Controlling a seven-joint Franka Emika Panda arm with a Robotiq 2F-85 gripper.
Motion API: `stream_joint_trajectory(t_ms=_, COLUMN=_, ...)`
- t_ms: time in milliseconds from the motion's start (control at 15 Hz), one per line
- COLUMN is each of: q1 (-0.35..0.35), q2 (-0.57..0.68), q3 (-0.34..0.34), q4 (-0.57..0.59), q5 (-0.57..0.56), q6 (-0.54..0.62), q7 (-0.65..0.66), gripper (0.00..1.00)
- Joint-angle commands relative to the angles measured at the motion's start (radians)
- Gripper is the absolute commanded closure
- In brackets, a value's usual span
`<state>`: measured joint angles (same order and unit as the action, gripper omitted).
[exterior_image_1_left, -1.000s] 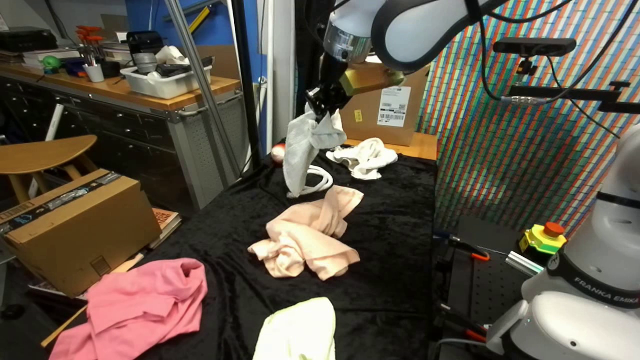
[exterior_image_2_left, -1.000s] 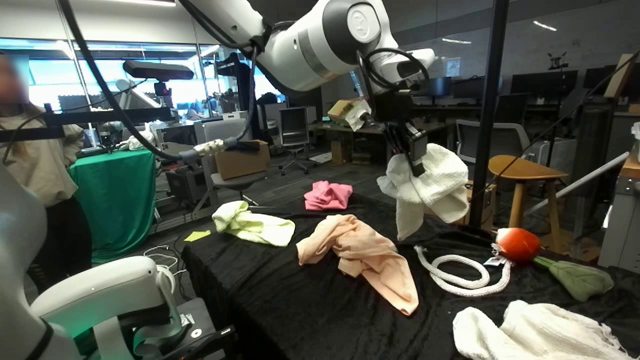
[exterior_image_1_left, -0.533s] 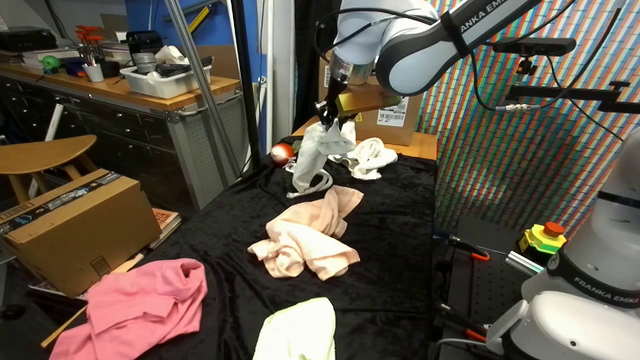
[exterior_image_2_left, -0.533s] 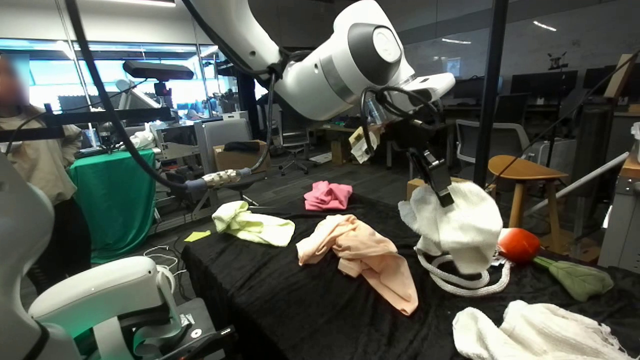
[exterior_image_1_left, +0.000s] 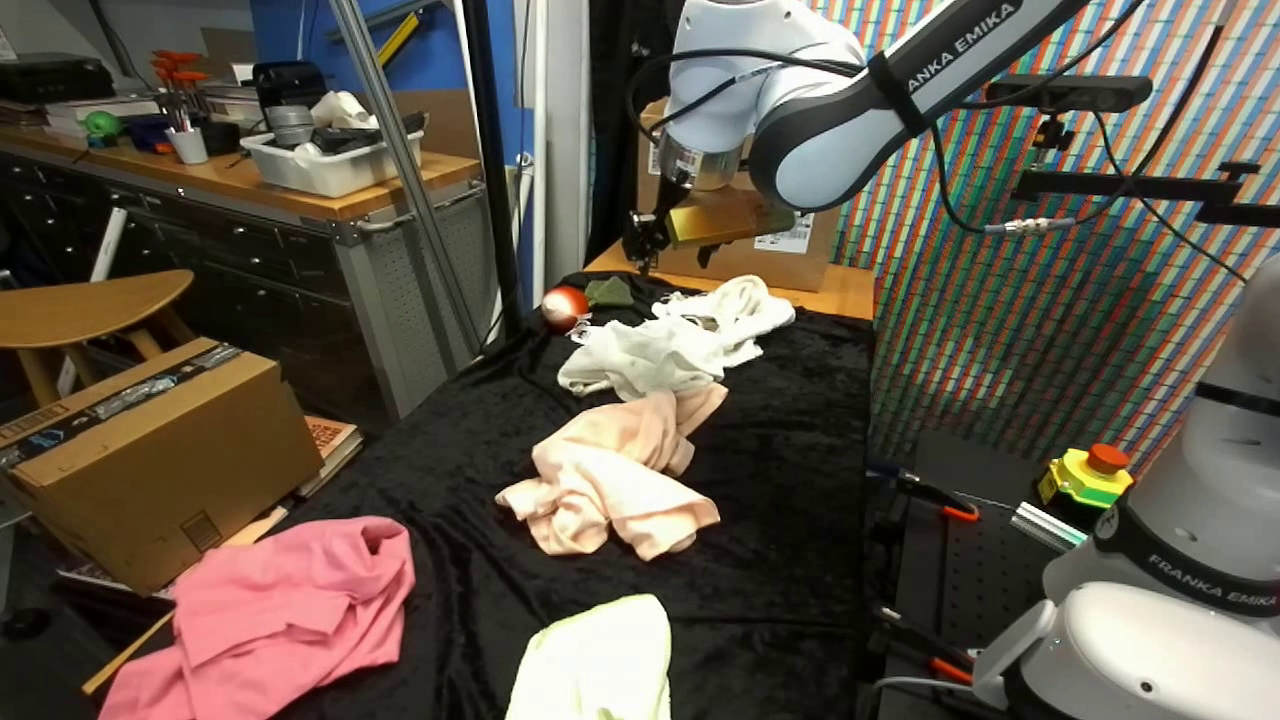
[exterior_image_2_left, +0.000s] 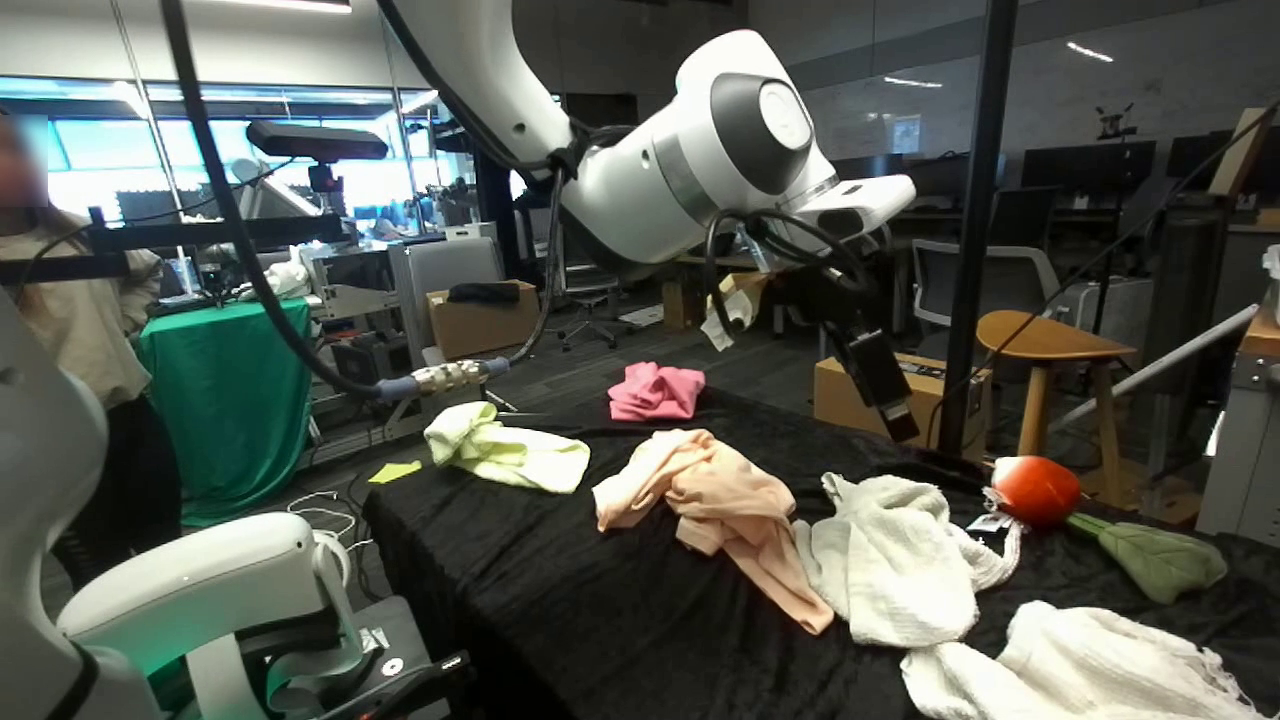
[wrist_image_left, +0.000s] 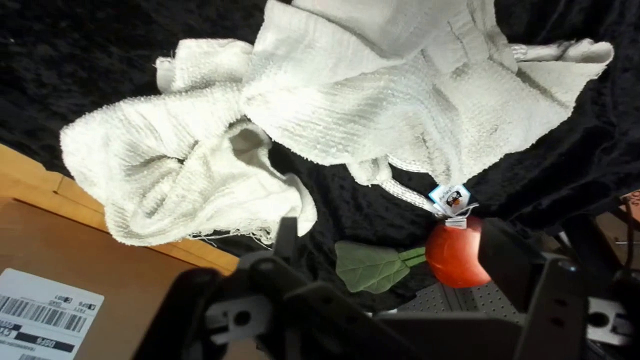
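Your claw (wrist_image_left: 389, 232), spread wide, has released a white towel (exterior_image_2_left: 895, 570), now lying over the braided rope (wrist_image_left: 407, 194). Desk (exterior_image_2_left: 560, 610) velvety black; wooden stool (exterior_image_2_left: 1050, 335) stands beyond.

- Low white bin (exterior_image_1_left: 312, 176), ten o'clock in an exterior view.
- Curved wooden stool (exterior_image_1_left: 90, 308), nine o'clock there.
- Hanging green drape (exterior_image_2_left: 225, 410), nine o'clock in an exterior view.

the white arm (exterior_image_2_left: 630, 185) stretches out from its base (exterior_image_1_left: 1170, 520), the forearm (exterior_image_1_left: 950, 65) slanting down to a bent wrist (exterior_image_1_left: 715, 100). beneath that hangs the black pincer (wrist_image_left: 390, 230), pointing downward in both exterior views; the wrist view shows its two fingers (wrist_image_left: 507, 260) spread well apart, a wide gap between their tips.
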<state>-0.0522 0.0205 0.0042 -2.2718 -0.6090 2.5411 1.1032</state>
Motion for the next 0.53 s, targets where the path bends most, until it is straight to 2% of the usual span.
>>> stream_joint_trajectory(t_ms=0, q1=-0.006, q2=0.005, q3=-0.043, q4=-0.011, q5=-0.027, q6=-0.002, q7=0.048, gripper=0.00)
stream_joint_trajectory(t_ms=467, q1=-0.059, q2=0.050, q3=-0.141, q4=-0.060, q5=0.029, q6=0.044, q7=0.046, gripper=0.00)
